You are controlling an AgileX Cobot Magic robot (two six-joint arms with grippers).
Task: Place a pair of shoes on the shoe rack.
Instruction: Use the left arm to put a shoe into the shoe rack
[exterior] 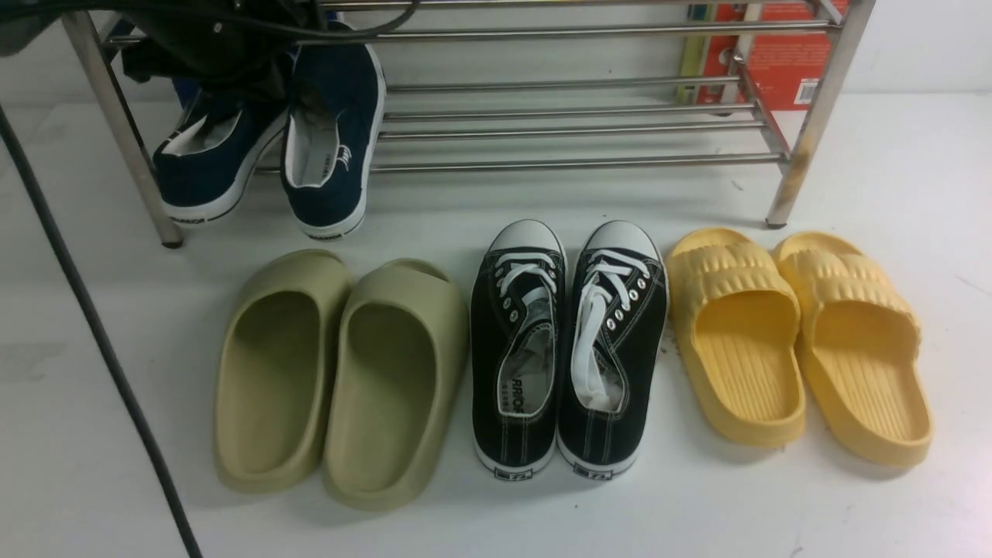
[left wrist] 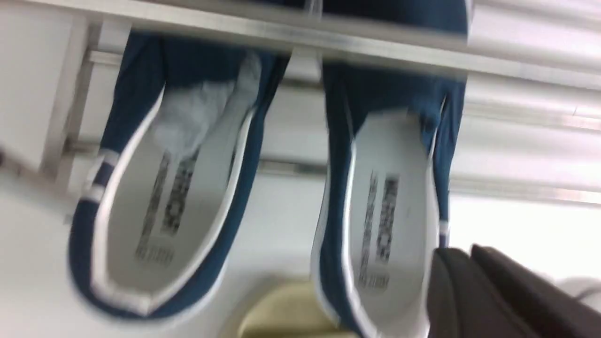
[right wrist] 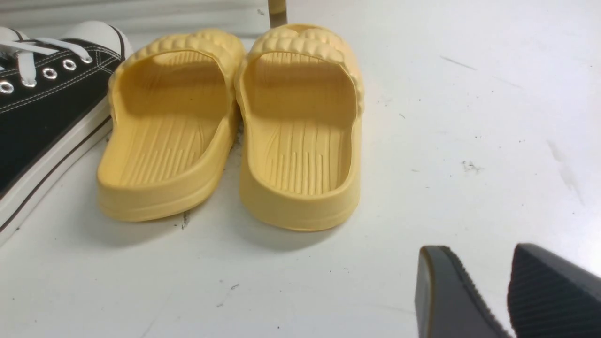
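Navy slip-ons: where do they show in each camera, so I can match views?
Front: navy slip-ons upper left, leaning on the shoe rack's low tubes.
Left wrist: both fill the frame.
Right wrist: not in it.
Landmark: rack tubes, front and left wrist.

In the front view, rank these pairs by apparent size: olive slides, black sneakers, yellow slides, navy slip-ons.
Largest: olive slides and yellow slides, which look alike, so unranked.
Next: black sneakers, a narrower pair.
Smallest-looking: navy slip-ons, but farther back and partly hidden, so unsure.
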